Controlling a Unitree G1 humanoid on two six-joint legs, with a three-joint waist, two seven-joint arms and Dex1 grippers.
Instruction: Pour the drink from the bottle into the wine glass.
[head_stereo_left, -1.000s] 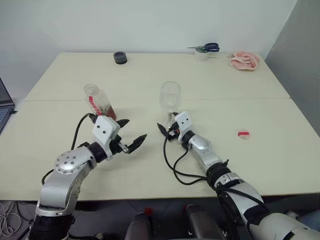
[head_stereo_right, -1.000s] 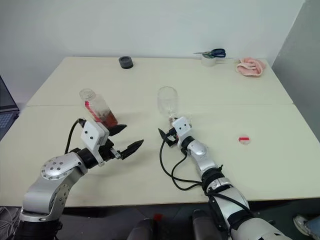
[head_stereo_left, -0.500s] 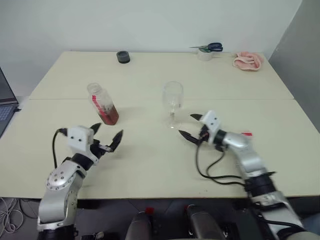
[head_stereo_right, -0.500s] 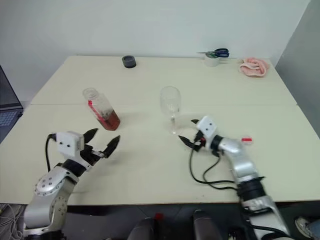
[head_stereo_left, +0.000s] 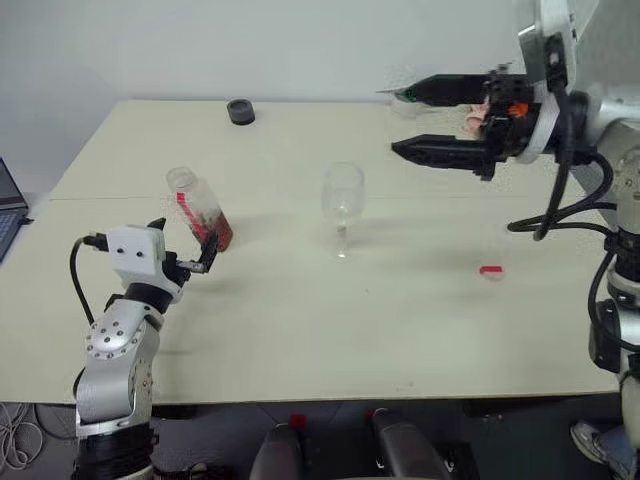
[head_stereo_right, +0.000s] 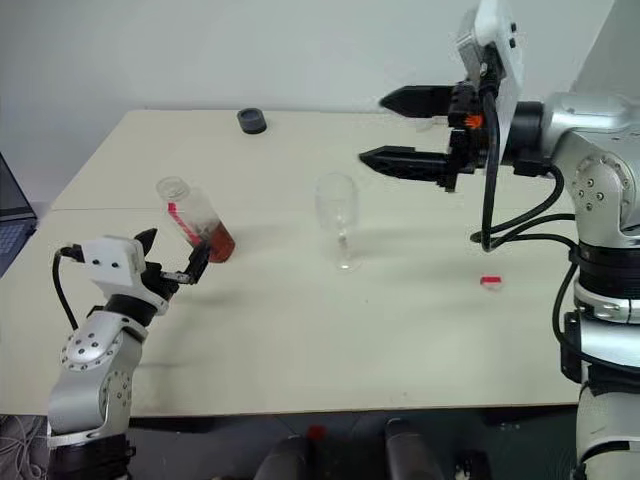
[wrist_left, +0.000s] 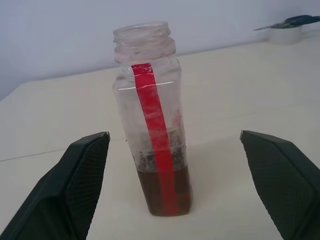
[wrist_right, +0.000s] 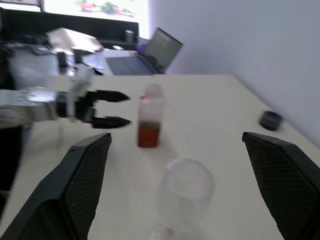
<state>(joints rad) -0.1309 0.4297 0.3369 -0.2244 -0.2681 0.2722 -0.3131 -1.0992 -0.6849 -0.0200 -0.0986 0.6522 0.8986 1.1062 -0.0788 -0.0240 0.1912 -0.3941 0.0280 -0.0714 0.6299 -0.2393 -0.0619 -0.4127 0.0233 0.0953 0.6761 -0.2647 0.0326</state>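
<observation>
Black fingers of the left gripper (head_stereo_left: 185, 255) stand wide open, empty, just near the uncapped bottle (head_stereo_left: 200, 208) at near left. A crooked approach could topple it and spill the drink (wrist_left: 165, 192). Further right stands the wine glass (head_stereo_left: 342, 205); above it the right gripper (head_stereo_left: 412, 120) hangs open, empty.

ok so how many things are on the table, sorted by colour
clear: 2, the bottle and the wine glass
red: 1, the cap
black: 1, the round thing at the far edge
pink: 1, the cloth
white: 1, the roll with blue-handled scissors on it
blue: 1, the scissors
total: 7
</observation>
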